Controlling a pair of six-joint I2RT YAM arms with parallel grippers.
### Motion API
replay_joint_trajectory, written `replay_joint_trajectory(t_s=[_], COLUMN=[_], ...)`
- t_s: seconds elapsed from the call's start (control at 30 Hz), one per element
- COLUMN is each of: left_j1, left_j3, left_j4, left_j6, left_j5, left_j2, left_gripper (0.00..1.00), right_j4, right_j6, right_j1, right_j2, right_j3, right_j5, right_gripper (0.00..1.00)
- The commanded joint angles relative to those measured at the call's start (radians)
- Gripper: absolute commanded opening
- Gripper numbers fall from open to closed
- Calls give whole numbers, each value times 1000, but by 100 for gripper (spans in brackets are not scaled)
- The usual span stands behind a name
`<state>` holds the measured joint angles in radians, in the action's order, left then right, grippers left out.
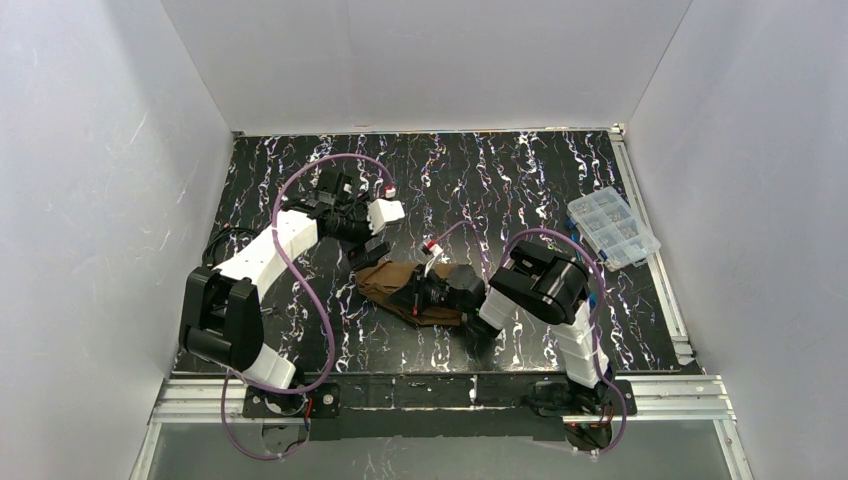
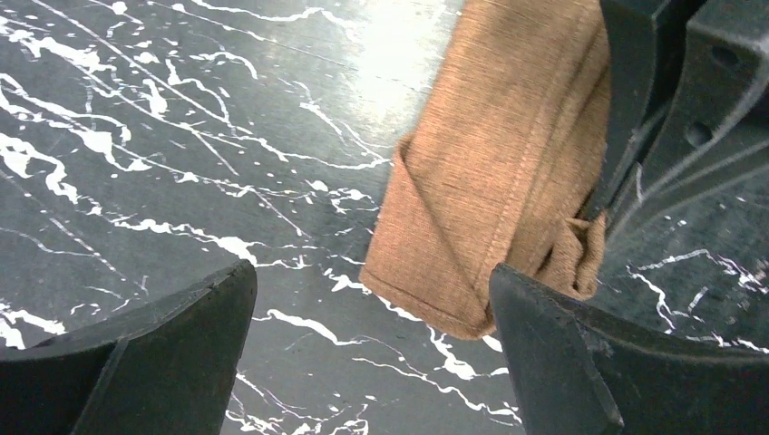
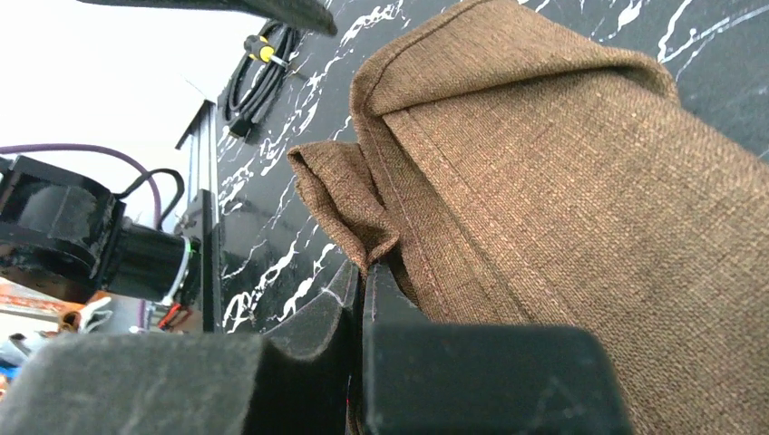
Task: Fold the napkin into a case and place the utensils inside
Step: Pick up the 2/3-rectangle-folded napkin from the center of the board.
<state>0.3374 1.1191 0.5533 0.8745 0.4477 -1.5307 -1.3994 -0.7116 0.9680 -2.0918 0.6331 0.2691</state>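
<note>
At lower centre, we pinch the folded napkin [image 3: 562,208] with our right gripper [image 3: 363,288]; our left gripper [image 2: 370,290] gapes wide, so any tug may undo the folds.

A robotics lab cell: white panel walls [image 1: 420,60] box in a black marbled tabletop [image 1: 480,170], aluminium rails [image 1: 450,404] along its near edge, clear parts box [image 1: 613,228] far right.

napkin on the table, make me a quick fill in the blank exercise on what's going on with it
1. The folded napkin is ____ in colour.
2. The left gripper has its jaws ____ above one end of it.
3. The right gripper is ____ on a fold of it.
4. In the top view, the clear compartment box sits near the ____ edge of the table.

Missing words: brown; open; shut; right
</note>
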Motion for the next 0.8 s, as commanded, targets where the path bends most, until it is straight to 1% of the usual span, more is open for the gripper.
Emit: replay_joint_trajectory(t_s=[0.0, 0.07, 0.17, 0.33, 0.43, 0.57, 0.67, 0.7, 0.73, 0.77], left_j1=[30, 42, 48, 61, 67, 52, 37, 37, 39, 39], left_j3=[-36, -75, -113, -125, -129, -45, 78, 109, 126, 151], left_j4=[-83, -123, -160, -143, -159, -150, -85, -81, -104, -75], left_j6=[-60, -40, -9, -9, -31, -55, -73, -99, -127, -139], left_j5=[-59, -81, -78, -74, -106, -141, -146, -162, -218, -245], left_j2=[13, 5, 9, -2, 2, 24, 35, 32, 24, 15], left_gripper=[99, 98, 98, 98, 98, 98, 99, 99, 99, 99], right_j4=[-70, -62, -13, 61, 91, 113, 115, 113, 112, 111], right_j6=[-163, -209, -229, -244, -257, -259, -259, -259, -259, -258], right_j1=[-9, -10, -12, -20, -25, -26, -26, -25, -25, -25], right_j2=[-39, -42, -28, 6, 20, 30, 26, 24, 22, 22], right_j3=[12, 13, 11, 2, 6, 14, 13, 12, 11, 11], right_j5=[1, 1, 4, -14, -18, -12, -13, -11, -9, -9], right_gripper=[1, 1, 1, 1, 1, 1, 1, 1, 1, 1])
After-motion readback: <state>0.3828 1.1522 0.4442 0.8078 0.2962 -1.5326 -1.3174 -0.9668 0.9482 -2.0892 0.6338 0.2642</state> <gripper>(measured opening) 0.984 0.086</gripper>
